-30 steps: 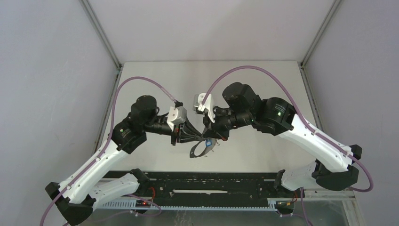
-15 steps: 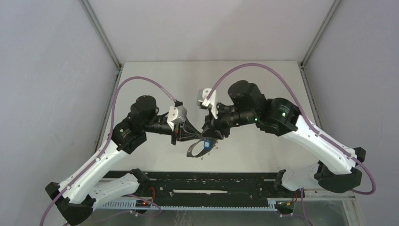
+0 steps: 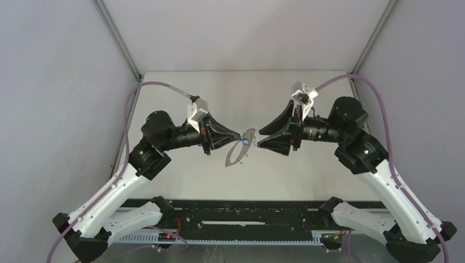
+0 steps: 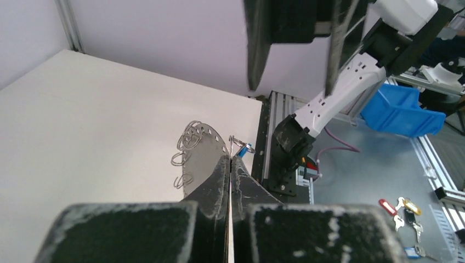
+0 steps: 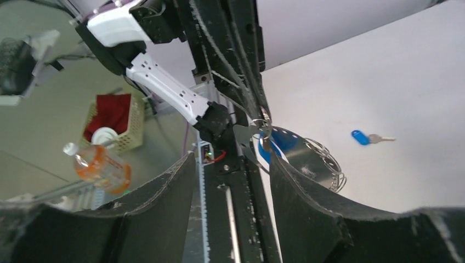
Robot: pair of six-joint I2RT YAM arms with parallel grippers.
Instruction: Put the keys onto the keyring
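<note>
Keyring: thin grey metal with a dull sheen, bare wire loops along its rim.
Tag on the keyring: blue plastic, smooth.
Loose key: small bright metal blade, glossy blue plastic tag.
Left gripper: black, matt, scuffed and flecked white.
Right gripper: black, matt, rough-grained, pale dust along the edges.
Table: white, matt, smooth.
Arm shells: white plastic, slight gloss.
Cables: purple, smooth sheath.

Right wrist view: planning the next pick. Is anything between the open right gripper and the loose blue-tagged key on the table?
Yes: the large thin grey metal keyring, held by the shut left gripper, hangs ahead of the right gripper, towards the small blue-tagged key. Nothing else visible.
</note>
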